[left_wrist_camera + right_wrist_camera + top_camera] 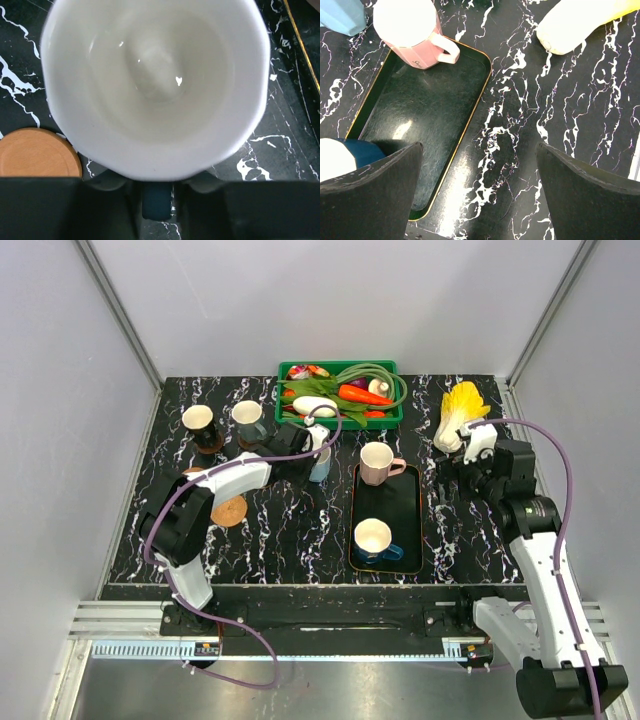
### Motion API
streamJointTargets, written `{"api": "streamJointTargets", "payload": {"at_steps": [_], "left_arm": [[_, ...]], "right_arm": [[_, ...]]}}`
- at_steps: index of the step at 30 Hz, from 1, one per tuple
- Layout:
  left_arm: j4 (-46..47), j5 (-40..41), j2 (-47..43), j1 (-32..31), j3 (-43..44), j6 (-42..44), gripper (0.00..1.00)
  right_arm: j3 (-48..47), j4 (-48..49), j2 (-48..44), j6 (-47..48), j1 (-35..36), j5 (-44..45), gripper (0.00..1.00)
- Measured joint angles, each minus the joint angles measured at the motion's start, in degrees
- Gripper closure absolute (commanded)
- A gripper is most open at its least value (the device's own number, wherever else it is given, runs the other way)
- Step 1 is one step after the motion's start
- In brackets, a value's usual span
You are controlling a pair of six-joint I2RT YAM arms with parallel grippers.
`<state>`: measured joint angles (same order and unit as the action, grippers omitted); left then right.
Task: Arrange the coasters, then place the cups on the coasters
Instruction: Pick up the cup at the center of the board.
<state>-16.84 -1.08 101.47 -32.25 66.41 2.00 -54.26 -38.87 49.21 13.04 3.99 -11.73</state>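
My left gripper (pixel 312 452) reaches a light blue cup (pixel 321 458) left of the tray. In the left wrist view this cup's white inside (pixel 155 85) fills the frame. Its dark blue handle (pixel 157 200) lies between the two fingers, which stand close on either side; whether they press it I cannot tell. An orange-brown coaster (pixel 37 152) lies beside the cup, and another coaster (pixel 229 510) lies bare at front left. A dark cup (pixel 200 423) and a teal cup (pixel 247 418) stand on coasters at back left. A pink cup (pixel 377 462) and a blue cup (pixel 375 539) sit in the tray. My right gripper (pixel 479 150) is open over bare table.
The black gold-edged tray (pixel 405 502) lies at centre right. A green basket (pixel 392 421) of vegetables stands at the back. A yellow-white leafy vegetable (pixel 460 412) lies at back right, close to the right gripper. White walls close in both sides.
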Motion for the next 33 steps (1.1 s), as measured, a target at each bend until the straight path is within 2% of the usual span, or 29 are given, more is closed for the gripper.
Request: {"api": "streamJointTargets", "payload": {"at_steps": [3,15,20,28,33], "left_arm": [[0.2,-0.1,0.0,0.0,0.0,0.3,1.00],[0.1,0.8,-0.1,-0.1,0.0,1.0,1.00],[-2.8,2.1,-1.8,0.1,0.0,1.8,1.00],[-7.3,2.9,-11.2,3.5,-0.1,3.3,1.00],[-8.2,3.3,-19.7,9.9,-2.9,4.0,1.00]], "right_arm": [[0.3,0.0,-1.4,0.0,0.0,0.0,0.00],[2.5,0.0,-5.2,0.1,0.0,0.0,0.00],[3.8,0.0,-7.6,0.5,0.0,-0.3,0.00],[5.9,-0.2,-8.4,1.9,0.0,-2.8,0.00],[7.2,-0.5,-9.0,1.9,0.0,-3.0,0.00]]}}
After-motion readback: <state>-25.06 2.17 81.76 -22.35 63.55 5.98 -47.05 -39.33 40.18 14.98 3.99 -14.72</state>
